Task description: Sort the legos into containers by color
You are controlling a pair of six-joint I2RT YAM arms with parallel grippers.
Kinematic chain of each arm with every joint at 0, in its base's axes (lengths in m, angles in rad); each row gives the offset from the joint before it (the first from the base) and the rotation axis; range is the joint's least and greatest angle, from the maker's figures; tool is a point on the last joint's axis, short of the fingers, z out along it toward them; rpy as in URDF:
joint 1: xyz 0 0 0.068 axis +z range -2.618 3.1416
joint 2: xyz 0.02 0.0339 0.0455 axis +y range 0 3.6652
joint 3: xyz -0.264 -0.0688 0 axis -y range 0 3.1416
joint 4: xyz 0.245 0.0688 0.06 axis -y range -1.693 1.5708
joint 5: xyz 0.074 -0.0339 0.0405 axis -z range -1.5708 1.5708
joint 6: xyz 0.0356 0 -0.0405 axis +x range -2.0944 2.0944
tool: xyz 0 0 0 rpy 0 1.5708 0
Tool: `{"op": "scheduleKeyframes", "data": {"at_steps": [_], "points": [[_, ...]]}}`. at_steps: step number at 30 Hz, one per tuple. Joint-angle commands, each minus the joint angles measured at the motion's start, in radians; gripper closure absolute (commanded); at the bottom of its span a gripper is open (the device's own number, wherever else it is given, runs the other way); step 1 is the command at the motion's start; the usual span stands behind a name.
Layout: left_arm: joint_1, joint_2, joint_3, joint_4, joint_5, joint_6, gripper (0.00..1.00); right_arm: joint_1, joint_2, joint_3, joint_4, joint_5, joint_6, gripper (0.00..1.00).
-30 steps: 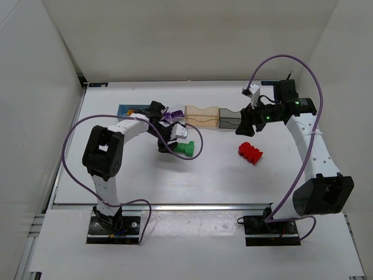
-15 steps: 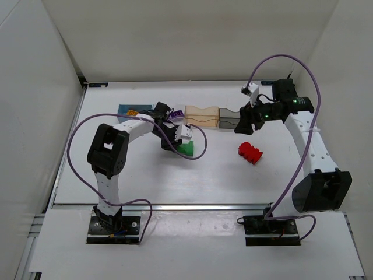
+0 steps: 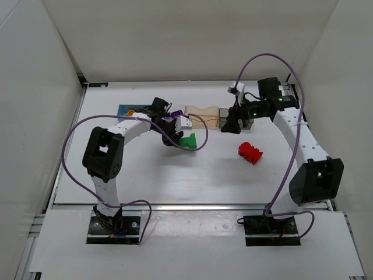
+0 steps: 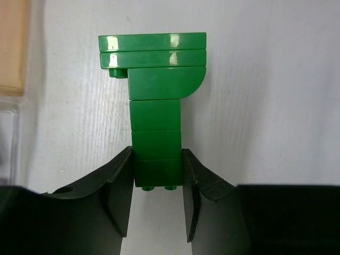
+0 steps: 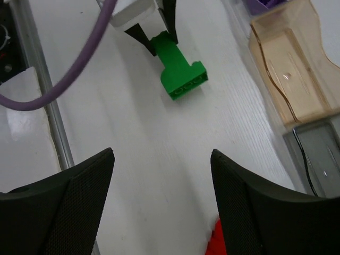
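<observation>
My left gripper [image 4: 157,175] is shut on the stem of the green lego [image 4: 156,106], just above the table in front of the clear container [image 3: 171,118]; from above, the left gripper [image 3: 175,137] and the green lego [image 3: 188,140] sit at centre left. A purple lego [image 3: 169,115] lies in the clear container. Something small and yellow [image 3: 132,112] rests in the blue container [image 3: 125,109]. The red lego [image 3: 250,152] lies on the table at the right. My right gripper [image 5: 162,152] is open and holds nothing, hovering near the grey container [image 3: 229,121].
The four containers stand in a row along the back, with the pale orange container [image 3: 201,116] between the clear and grey ones. The purple cable [image 3: 201,137] of the left arm loops beside the green lego. White walls close in the table on three sides.
My left gripper has shut on the green lego and drawn it a little toward the containers. The right arm has swung left toward the grey container, its jaws spreading wider.
</observation>
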Motion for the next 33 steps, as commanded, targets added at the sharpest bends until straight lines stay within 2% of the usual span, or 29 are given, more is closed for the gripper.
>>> {"op": "scheduleKeyframes", "data": {"at_steps": [1,6,21,24,28,29,31,32,33], "points": [[0.006,-0.144,0.052,0.037,0.136,-0.151,0.67,0.050,0.053,0.020,0.066,-0.099,-0.034,0.23],[0.003,-0.202,0.080,0.057,0.222,-0.254,0.67,0.092,0.136,0.074,0.086,-0.105,-0.071,0.22],[-0.002,-0.285,0.038,0.060,0.253,-0.273,0.69,0.164,0.213,0.186,0.100,-0.159,-0.060,0.20],[-0.007,-0.316,0.003,0.136,0.208,-0.293,0.69,0.164,0.216,0.182,0.140,-0.165,0.039,0.20],[-0.017,-0.382,-0.100,0.280,0.058,-0.326,0.72,0.133,0.228,0.157,0.251,-0.180,0.283,0.20],[-0.019,-0.396,-0.120,0.347,0.044,-0.333,0.72,0.124,0.228,0.149,0.285,-0.195,0.407,0.19],[-0.027,-0.425,-0.164,0.415,-0.025,-0.336,0.73,0.081,0.230,0.107,0.394,-0.237,0.544,0.18],[-0.028,-0.431,-0.178,0.434,-0.045,-0.333,0.73,0.070,0.230,0.094,0.434,-0.249,0.687,0.18],[-0.034,-0.440,-0.190,0.455,-0.066,-0.337,0.73,0.057,0.233,0.082,0.468,-0.261,0.746,0.18]]}}
